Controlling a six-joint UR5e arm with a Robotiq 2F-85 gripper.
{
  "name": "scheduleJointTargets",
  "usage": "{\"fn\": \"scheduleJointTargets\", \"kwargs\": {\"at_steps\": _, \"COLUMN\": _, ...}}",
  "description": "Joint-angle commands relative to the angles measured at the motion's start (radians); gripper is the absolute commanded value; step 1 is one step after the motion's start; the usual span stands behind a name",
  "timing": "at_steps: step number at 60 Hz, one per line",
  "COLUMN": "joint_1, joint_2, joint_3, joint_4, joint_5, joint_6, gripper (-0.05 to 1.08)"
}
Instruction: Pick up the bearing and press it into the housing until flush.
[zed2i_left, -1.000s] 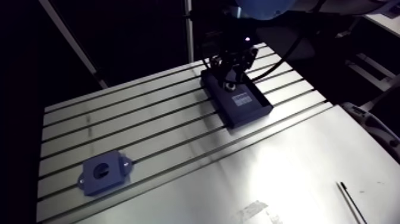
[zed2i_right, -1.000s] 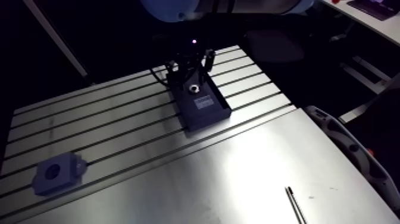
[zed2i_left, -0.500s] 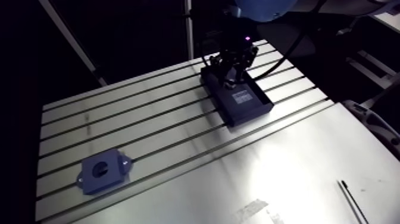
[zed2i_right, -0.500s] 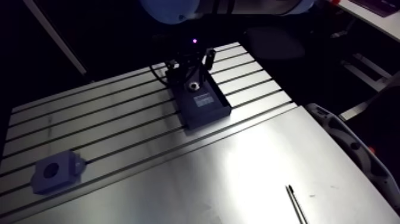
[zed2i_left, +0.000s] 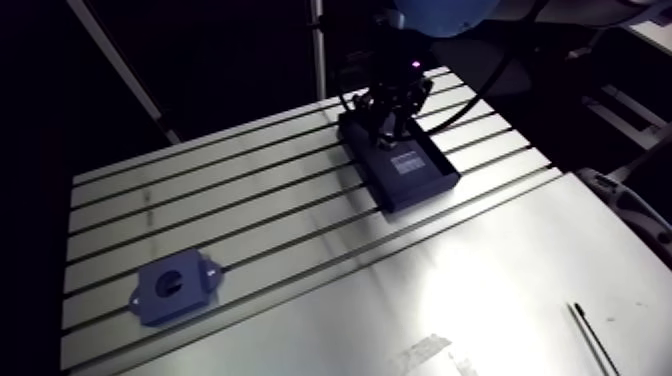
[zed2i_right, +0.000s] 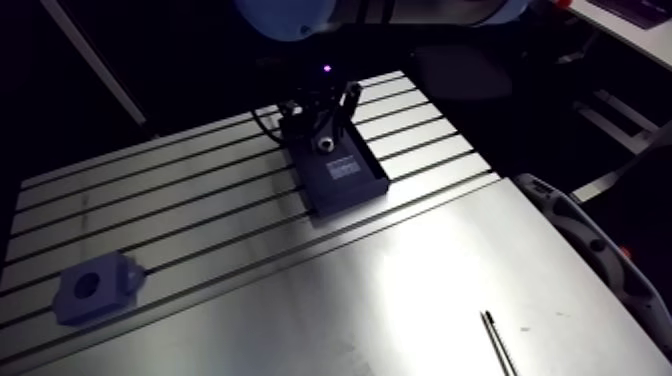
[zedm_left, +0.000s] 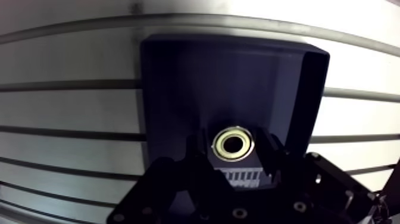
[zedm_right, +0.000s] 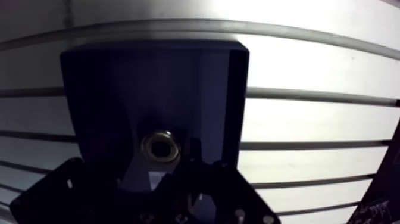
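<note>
A metal ring bearing (zedm_left: 219, 145) lies on the floor of a dark open tray (zedm_left: 309, 89) at the far side of the slotted table. In the wrist view my gripper (zedm_left: 234, 148) is down inside the tray, its two dark fingers (zedm_left: 199, 152) standing either side of the bearing with narrow gaps, open. The arm view shows the gripper (zed2i_left: 390, 118) over the tray's far end (zed2i_left: 425, 180). Well away from the gripper, near the table's front left corner, sits the blue housing (zed2i_left: 175, 289) with its round bore facing up.
A white label (zed2i_left: 407, 163) lies on the tray floor beside the bearing. A thin dark rod (zed2i_left: 590, 338) rests on the smooth plate at the front right, with a pale scuffed patch (zed2i_left: 428, 352) near the front edge. Slots run across the table (zed2i_left: 250, 210).
The gripper has come down lower into the tray over the bearing since the earliest frames. Bearing, tray and housing lie where they were.
</note>
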Motion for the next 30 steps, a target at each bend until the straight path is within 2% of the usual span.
{"fn": "scheduleJointTargets", "kwargs": {"at_steps": 1, "joint_1": 0.002, "joint_2": 0.001, "joint_3": 0.0, "joint_4": 0.0, "joint_5": 0.0, "joint_6": 0.0, "gripper": 0.47}}
{"fn": "scheduleJointTargets", "kwargs": {"at_steps": 30, "joint_1": 0.003, "joint_2": 0.001, "joint_3": 0.0, "joint_4": 0.0, "joint_5": -0.001, "joint_6": 0.0, "gripper": 0.48}}
